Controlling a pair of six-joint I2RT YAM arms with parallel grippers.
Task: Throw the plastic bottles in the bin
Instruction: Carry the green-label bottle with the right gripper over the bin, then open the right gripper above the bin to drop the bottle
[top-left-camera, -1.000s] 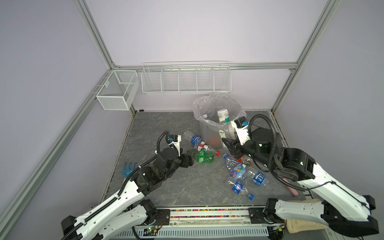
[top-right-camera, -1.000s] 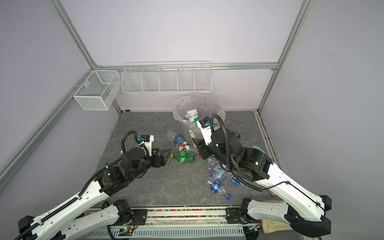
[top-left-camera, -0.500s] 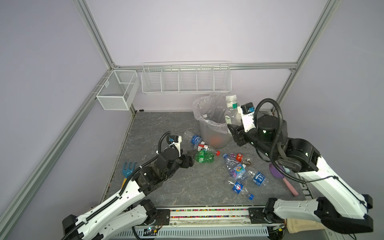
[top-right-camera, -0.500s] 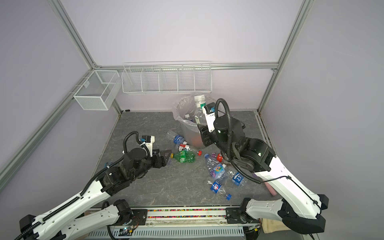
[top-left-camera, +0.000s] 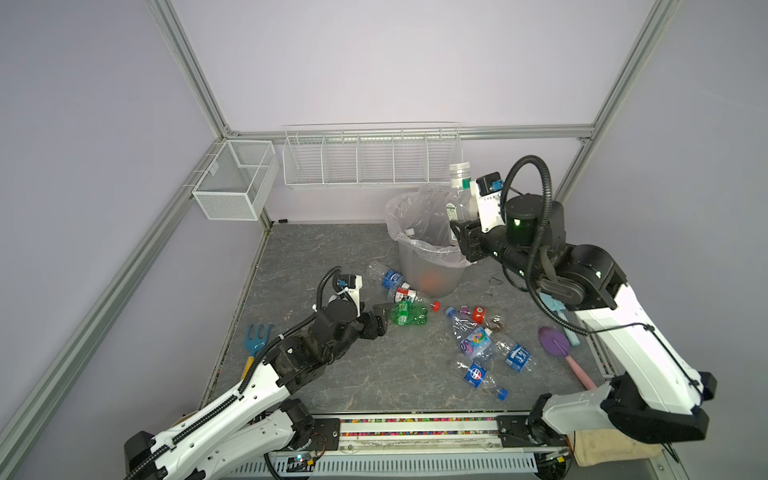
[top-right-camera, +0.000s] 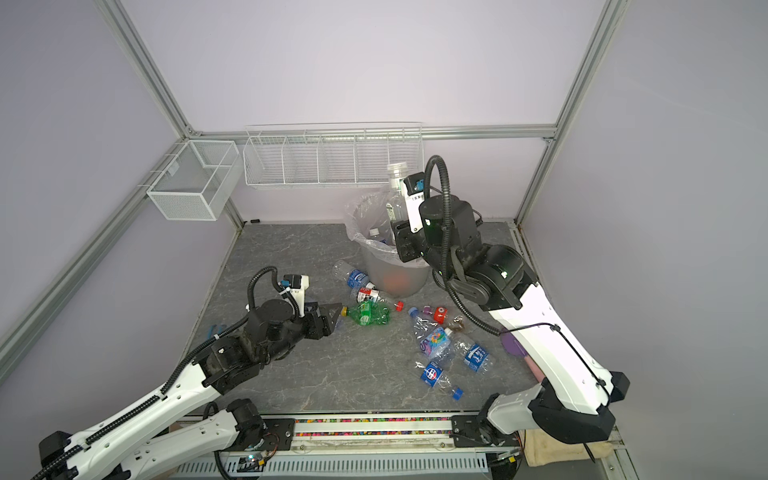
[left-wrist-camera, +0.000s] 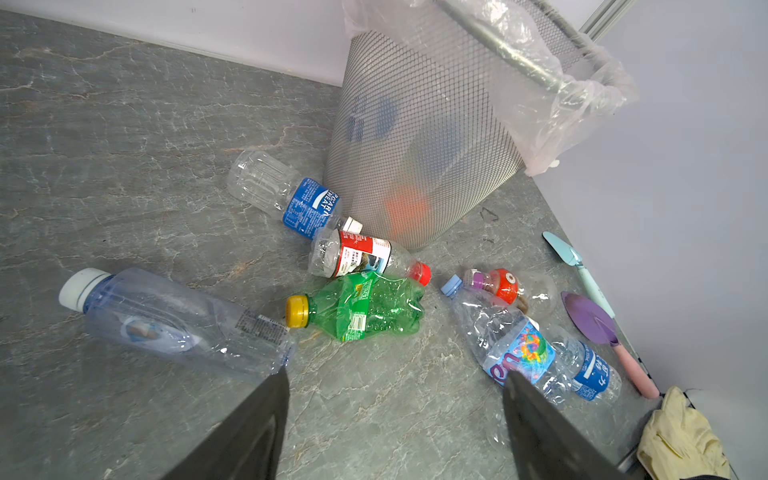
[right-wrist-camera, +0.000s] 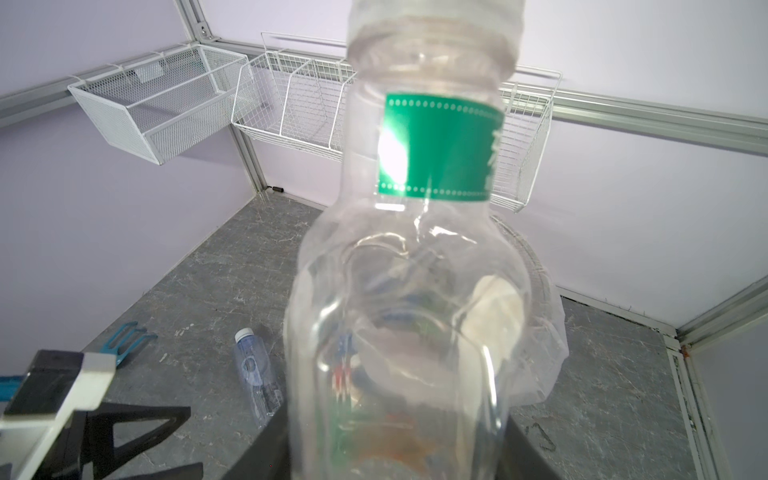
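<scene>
In both top views the large clear plastic bottle with a green neck label (top-left-camera: 456, 208) is seen lifted from beside the round grey bin with a plastic bag liner (top-left-camera: 430, 266) up to its rim; only the drop seems to be left. It is held upright in the clenched right claw (top-left-camera: 460, 237). The green crushed bottle (top-right-camera: 370, 312) lies just in front of the left claw (top-right-camera: 332, 316). In the left wrist view the left claw (left-wrist-camera: 395, 399) is spread and empty, the green bottle near. In the right wrist view the bottle fills the frame above the bin.
</scene>
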